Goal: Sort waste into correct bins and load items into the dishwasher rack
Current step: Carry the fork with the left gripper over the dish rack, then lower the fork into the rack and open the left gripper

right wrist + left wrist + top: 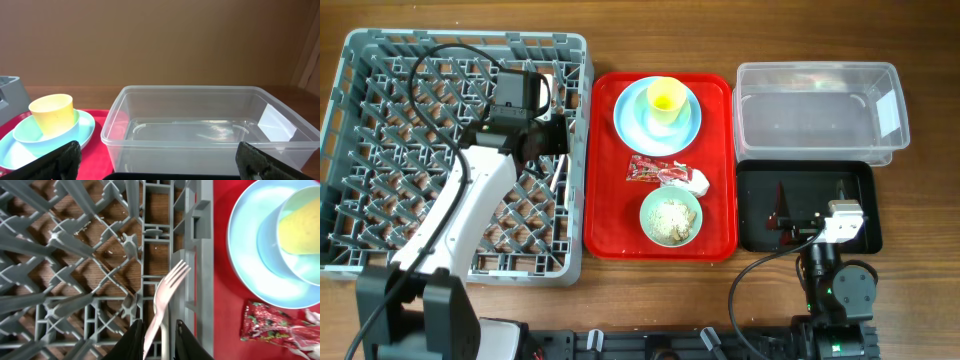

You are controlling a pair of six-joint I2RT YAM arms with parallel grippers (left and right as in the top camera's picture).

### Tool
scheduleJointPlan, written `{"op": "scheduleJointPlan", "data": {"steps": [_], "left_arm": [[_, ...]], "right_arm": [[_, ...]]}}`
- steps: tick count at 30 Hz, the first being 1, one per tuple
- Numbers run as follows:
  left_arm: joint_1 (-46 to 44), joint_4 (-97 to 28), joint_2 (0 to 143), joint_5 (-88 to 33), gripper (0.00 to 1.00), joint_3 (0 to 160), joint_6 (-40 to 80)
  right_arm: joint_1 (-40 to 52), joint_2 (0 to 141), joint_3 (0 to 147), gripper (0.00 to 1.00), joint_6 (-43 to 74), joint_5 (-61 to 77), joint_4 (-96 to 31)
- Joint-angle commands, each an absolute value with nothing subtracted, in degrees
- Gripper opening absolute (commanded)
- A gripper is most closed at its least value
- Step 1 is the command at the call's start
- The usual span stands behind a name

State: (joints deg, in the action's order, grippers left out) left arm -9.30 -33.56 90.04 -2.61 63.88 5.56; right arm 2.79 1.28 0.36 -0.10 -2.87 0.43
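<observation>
My left gripper (158, 325) hangs over the right edge of the grey dishwasher rack (380, 240). A white fork (167, 287) stands between its narrowly open fingers. The handle leans on the left finger, with a gap to the right one. On the red tray (605, 200) a yellow cup (667, 97) sits in a light blue bowl on a blue plate (632, 115). Below them lie a red wrapper (655, 170), a white napkin (695, 182) and a pale green bowl (670, 217) holding rice. My right gripper (160, 162) stands wide open and empty over the black tray (855, 180), facing the clear tub (200, 130).
The rack's right wall (202, 255) runs directly along the red tray's left rim. The clear tub (815, 110) sits behind the black tray at the right. Upright pegs fill the rack under my left arm (470, 200).
</observation>
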Motion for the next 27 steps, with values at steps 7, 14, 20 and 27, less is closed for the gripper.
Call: {"op": "scheduleJointPlan", "data": {"steps": [7, 14, 20, 27], "left_arm": [[-9.9, -30.3, 96.2, -1.8, 0.18, 64.2, 3.2], [-9.9, -29.8, 96.4, -2.2, 0.18, 64.1, 3.2], [-10.1, -30.2, 96.5, -4.0, 0.18, 63.9, 3.2], [-10.4, -30.0, 97.6, -4.1, 0.17, 63.7, 3.2]], "right_arm": [[2.5, 1.2, 0.3, 1.00, -0.4, -3.6, 0.8], [2.5, 1.2, 0.3, 1.00, -0.4, -3.6, 0.8], [2.5, 1.2, 0.3, 1.00, -0.4, -3.6, 0.8], [2.5, 1.2, 0.3, 1.00, -0.4, -3.6, 0.8]]}}
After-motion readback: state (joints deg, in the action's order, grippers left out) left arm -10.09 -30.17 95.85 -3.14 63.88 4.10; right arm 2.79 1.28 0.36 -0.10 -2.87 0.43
